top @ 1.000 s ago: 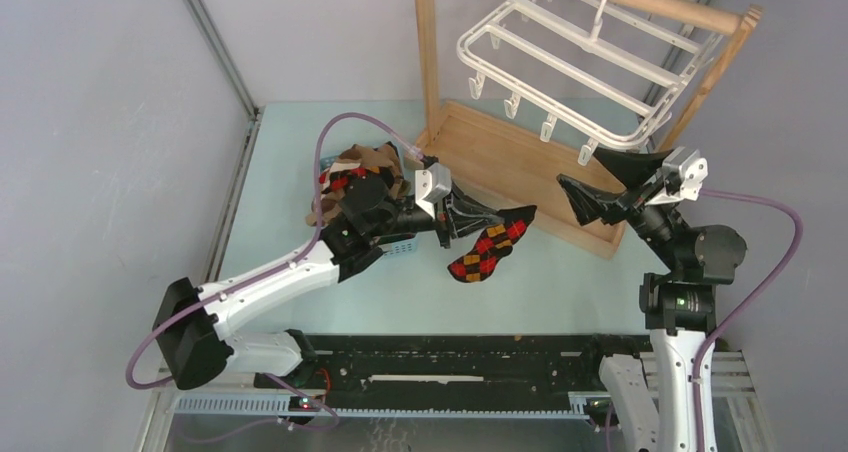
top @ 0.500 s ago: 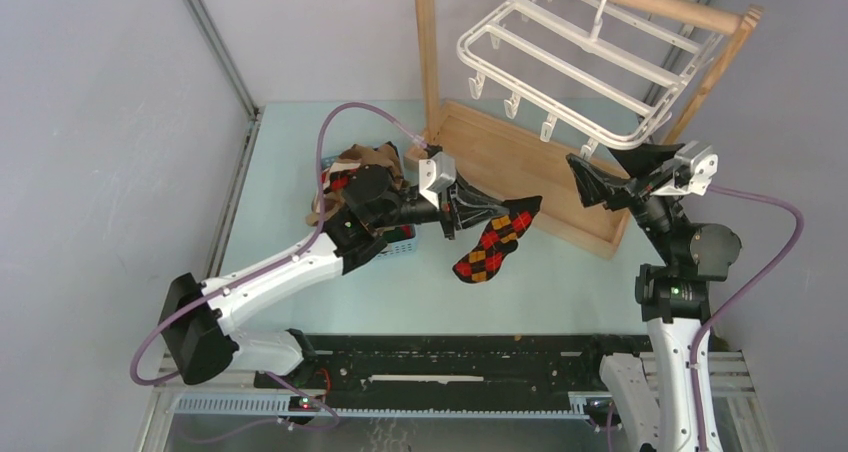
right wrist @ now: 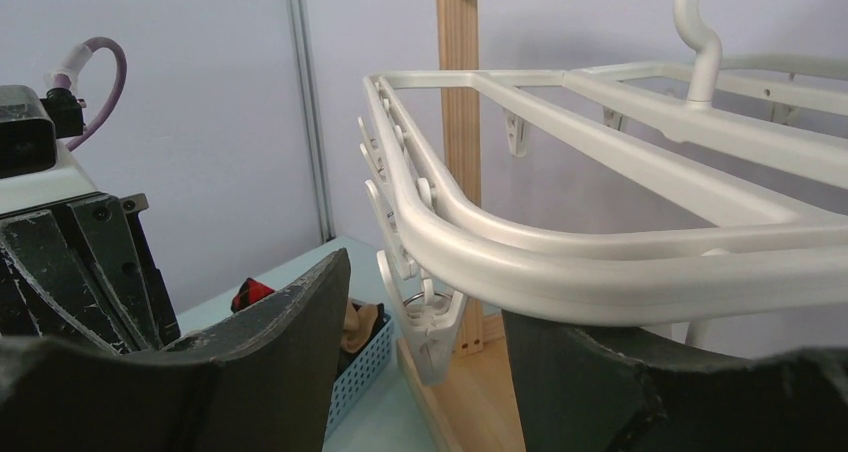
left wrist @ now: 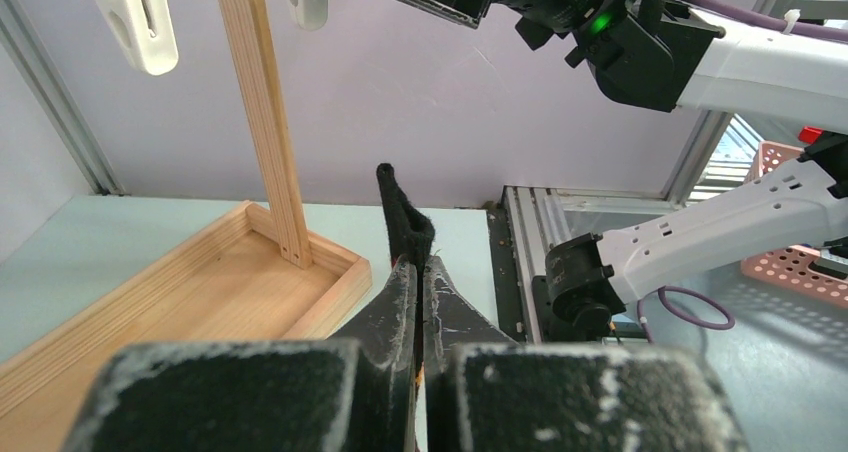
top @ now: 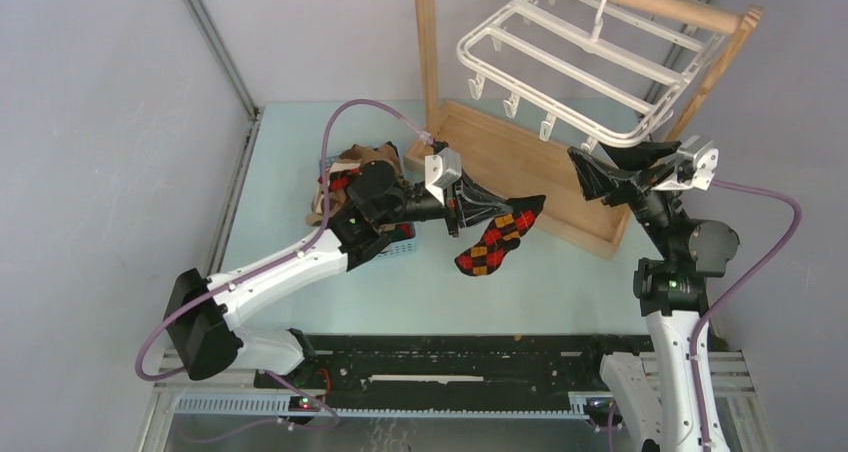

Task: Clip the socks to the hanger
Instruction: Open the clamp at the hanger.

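Top view: argyle sock (top: 495, 237) held by one end in left gripper (top: 478, 207), hung just in front of wooden stand (top: 520, 162) base. Left wrist view shows jaws pressed tight on black fabric edge. White hanger (top: 570, 52) hooked on stand rail. Right gripper (top: 608, 167) spread wide, empty, under hanger corner; only right wrist view shows end clip (right wrist: 425, 337) framed between its fingers. Left of stand, remaining socks (top: 350, 167) heaped in blue basket (top: 400, 244).

Left hand (top: 500, 210) reaches forward, pinched tight; right hand (top: 596, 160) is raised, fingers apart.
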